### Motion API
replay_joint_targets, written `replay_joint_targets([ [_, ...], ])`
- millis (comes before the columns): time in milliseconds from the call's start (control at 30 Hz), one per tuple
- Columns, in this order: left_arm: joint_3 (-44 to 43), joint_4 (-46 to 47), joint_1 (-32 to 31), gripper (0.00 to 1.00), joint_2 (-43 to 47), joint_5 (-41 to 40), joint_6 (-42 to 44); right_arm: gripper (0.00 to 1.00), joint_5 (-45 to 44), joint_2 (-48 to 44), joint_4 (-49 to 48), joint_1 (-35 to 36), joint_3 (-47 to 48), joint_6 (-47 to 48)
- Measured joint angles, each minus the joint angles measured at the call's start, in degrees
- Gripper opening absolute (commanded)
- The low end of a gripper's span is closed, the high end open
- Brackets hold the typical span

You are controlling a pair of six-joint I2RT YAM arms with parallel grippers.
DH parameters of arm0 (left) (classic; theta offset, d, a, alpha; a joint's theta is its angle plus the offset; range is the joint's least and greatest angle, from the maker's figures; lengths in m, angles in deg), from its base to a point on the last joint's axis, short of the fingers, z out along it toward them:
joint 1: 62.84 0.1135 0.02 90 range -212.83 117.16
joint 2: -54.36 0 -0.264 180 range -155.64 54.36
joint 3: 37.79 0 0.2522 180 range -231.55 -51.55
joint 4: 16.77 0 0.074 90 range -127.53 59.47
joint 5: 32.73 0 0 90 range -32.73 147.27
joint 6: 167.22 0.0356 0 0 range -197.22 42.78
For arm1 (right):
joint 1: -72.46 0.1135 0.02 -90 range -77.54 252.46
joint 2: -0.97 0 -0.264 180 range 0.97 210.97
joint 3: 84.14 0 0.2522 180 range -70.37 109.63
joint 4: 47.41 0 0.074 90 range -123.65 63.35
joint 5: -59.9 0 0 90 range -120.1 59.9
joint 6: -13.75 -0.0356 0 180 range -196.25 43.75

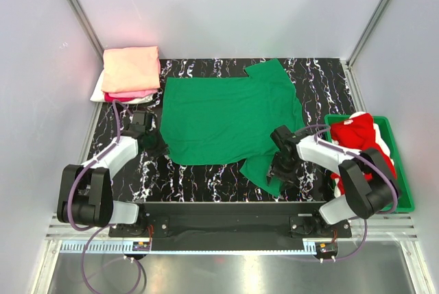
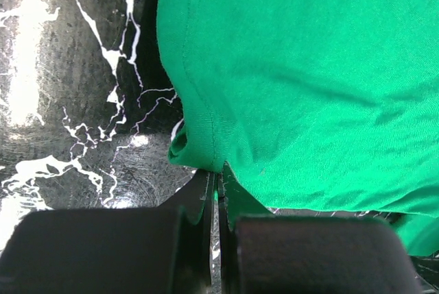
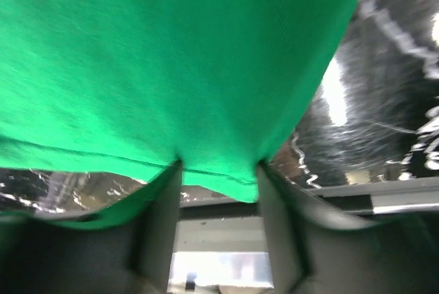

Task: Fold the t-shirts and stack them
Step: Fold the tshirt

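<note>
A bright green t-shirt lies spread flat in the middle of the table. My left gripper sits at the shirt's near left corner. In the left wrist view it is shut on a bunched fold of the green hem. My right gripper is at the near right sleeve. In the right wrist view its jaws stand apart, with the green hem hanging between them. A folded stack with a salmon-peach shirt on top, and pink and white below, lies at the far left. A red shirt is in the bin.
A rigid green plastic bin stands at the right edge of the table and holds the red shirt and some white cloth. The black marbled tabletop shows along the near edge. White walls enclose the table.
</note>
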Motion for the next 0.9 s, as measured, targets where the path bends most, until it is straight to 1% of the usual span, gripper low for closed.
replay_joint_targets([
  [67, 0.0, 0.2, 0.2, 0.0, 0.0, 0.2, 0.2, 0.44, 1.6, 0.7, 0.0, 0.6, -0.1, -1.2],
  [167, 0.0, 0.5, 0.3, 0.0, 0.0, 0.9, 0.7, 0.42, 2.2, 0.8, -0.1, 1.6, -0.1, -2.5],
  [200, 0.0, 0.7, 0.4, 0.0, -0.1, 1.2, 0.7, 0.37, 2.1, 0.7, -0.1, 1.9, -0.1, -2.8],
  [300, 0.0, 1.0, 0.4, 0.0, -0.1, 1.9, 0.8, 0.28, 1.2, -0.1, -0.1, 2.6, -0.5, -3.3],
  [333, 0.0, 1.2, 0.4, 0.0, -0.1, 2.1, 0.8, 0.19, 0.8, -0.8, -0.2, 2.8, -0.9, -3.5],
  [367, 0.0, 1.2, 0.4, 0.0, -0.1, 2.4, 0.8, 0.14, 0.2, -1.5, -0.3, 2.9, -1.3, -3.7],
  [433, 0.3, 1.1, 0.4, 0.0, 0.1, 2.9, 0.8, 0.01, -0.9, -3.1, -0.3, 3.0, -1.9, -4.2],
  [467, 0.6, 1.2, 0.4, 0.0, 0.3, 3.1, 0.7, 0.0, -1.7, -4.1, 0.0, 3.0, -2.0, -4.3],
  [733, 1.9, -2.1, 0.4, 0.0, 5.9, 5.2, -0.2, 0.0, -6.2, -15.3, 3.8, 3.0, -1.9, -4.6],
  [900, 3.3, -5.0, 0.4, 0.0, 11.7, 6.3, -0.7, 0.0, -9.3, -22.0, 8.5, 3.0, -1.4, -5.3],
])
